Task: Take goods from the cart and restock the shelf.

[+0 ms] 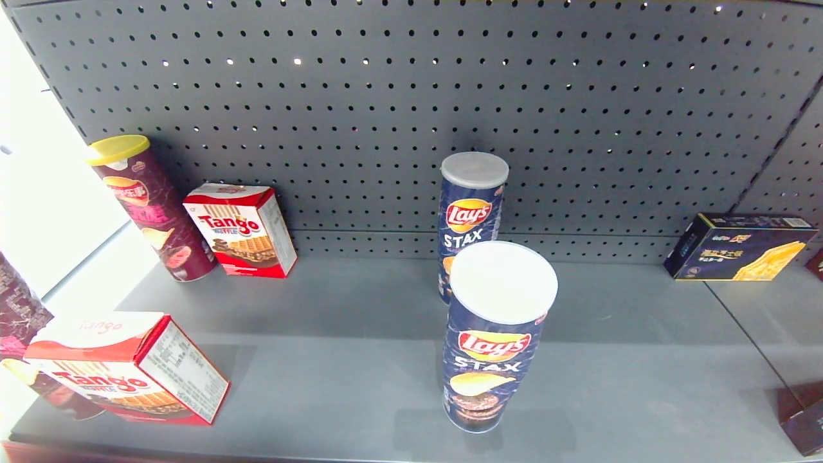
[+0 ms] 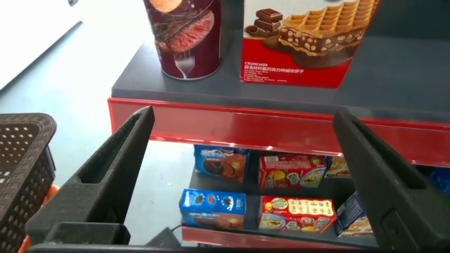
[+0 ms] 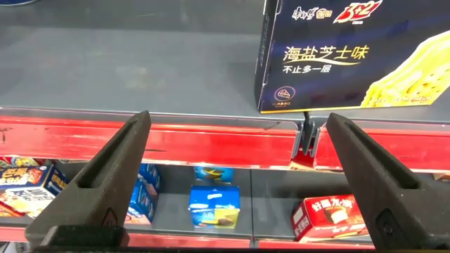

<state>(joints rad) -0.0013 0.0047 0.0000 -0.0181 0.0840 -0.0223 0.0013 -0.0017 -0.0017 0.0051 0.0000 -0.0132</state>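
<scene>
The left end effector (image 2: pixel 242 118) and right end effector (image 3: pixel 238 118) both hang spread and empty before the shelf (image 1: pixel 334 373). The basket (image 2: pixel 24 169) (likely the cart) sits low near the left one; grip goods squarely there, then fill bare gaps beside the front chip can (image 1: pixel 492 334).

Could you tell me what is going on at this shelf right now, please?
Nothing is being handled at this moment. The left gripper and right gripper are both open and empty, facing the front of the shelf. On it stands a blue chip can with a second blue can behind it, a maroon can beside a red wafer box at back left, another wafer box front left, and a dark blue box at right.
</scene>
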